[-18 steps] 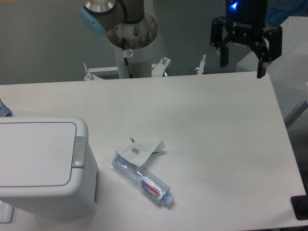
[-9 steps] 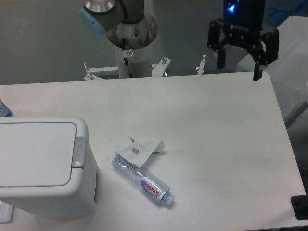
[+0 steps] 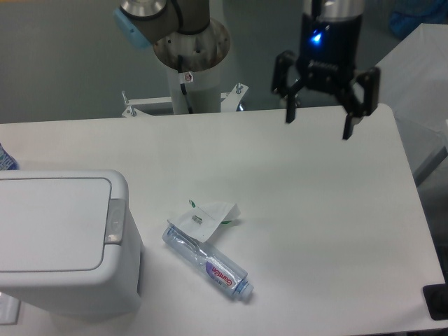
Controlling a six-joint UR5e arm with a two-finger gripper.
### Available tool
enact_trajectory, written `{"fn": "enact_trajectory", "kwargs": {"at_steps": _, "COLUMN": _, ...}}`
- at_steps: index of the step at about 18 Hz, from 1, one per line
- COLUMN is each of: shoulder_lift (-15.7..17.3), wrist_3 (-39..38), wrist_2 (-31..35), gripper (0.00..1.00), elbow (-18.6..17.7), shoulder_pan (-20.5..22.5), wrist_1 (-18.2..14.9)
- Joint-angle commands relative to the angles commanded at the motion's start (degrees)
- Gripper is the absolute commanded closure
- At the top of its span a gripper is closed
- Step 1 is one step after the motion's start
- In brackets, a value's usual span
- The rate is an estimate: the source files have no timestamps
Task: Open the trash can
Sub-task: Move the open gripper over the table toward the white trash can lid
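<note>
White tabletop (image 3: 294, 203) fills most of my view, with a grey wall behind it and the robot's pale pedestal at the far edge. On my feed the large boxy white plastic trash can (image 3: 66, 241) sits at the near left corner, its flat rectangular lid (image 3: 52, 222) lying closed and level, and the grey push-button tab (image 3: 115, 221) set into the right edge of that lid. At the far left edge a sliver of something blue and white pokes into the picture; I cannot tell what it is. Just right of the bin, a crumpled white scrap of paper (image 3: 208, 215) with small green marks lies on the table, touching the upper end of a crushed clear plastic bottle (image 3: 208, 262) with a red and white label, which lies on its side pointing toward the near right. Well apart from all of that, at the far right, the black two-finger gripper (image 3: 319, 124) hangs above the table's far edge, pointing down, a blue light glowing on its body; its fingers are spread wide with nothing between them. At the near right corner a small dark object is cut off by the frame.
</note>
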Motion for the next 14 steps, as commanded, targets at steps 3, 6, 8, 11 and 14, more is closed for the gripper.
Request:
{"fn": "enact_trajectory", "kwargs": {"at_steps": 3, "shoulder_lift": -0.9, "wrist_3": -10.1, "wrist_2": 0.2, "gripper": 0.0, "elbow": -0.4, "shoulder_pan": -3.7, "wrist_1": 1.9}}
{"fn": "enact_trajectory", "kwargs": {"at_steps": 6, "shoulder_lift": -1.2, "wrist_3": -22.1, "wrist_2": 0.2, "gripper": 0.0, "elbow": -0.6, "shoulder_pan": -6.9, "wrist_1": 2.0}}
{"fn": "enact_trajectory", "kwargs": {"at_steps": 8, "shoulder_lift": -1.9, "wrist_3": -29.8, "wrist_2": 0.2, "gripper": 0.0, "elbow": -0.9, "shoulder_pan": -9.2, "wrist_1": 2.3}}
{"fn": "enact_trajectory", "kwargs": {"at_steps": 11, "shoulder_lift": -3.8, "wrist_3": -39.0, "wrist_2": 0.2, "gripper": 0.0, "elbow": -0.9, "shoulder_pan": -12.2, "wrist_1": 5.2}}
{"fn": "enact_trajectory", "kwargs": {"at_steps": 14, "shoulder_lift": -5.4, "wrist_3": -47.9, "wrist_2": 0.2, "gripper": 0.0, "elbow": -0.9, "shoulder_pan": -14.0, "wrist_1": 8.1}}
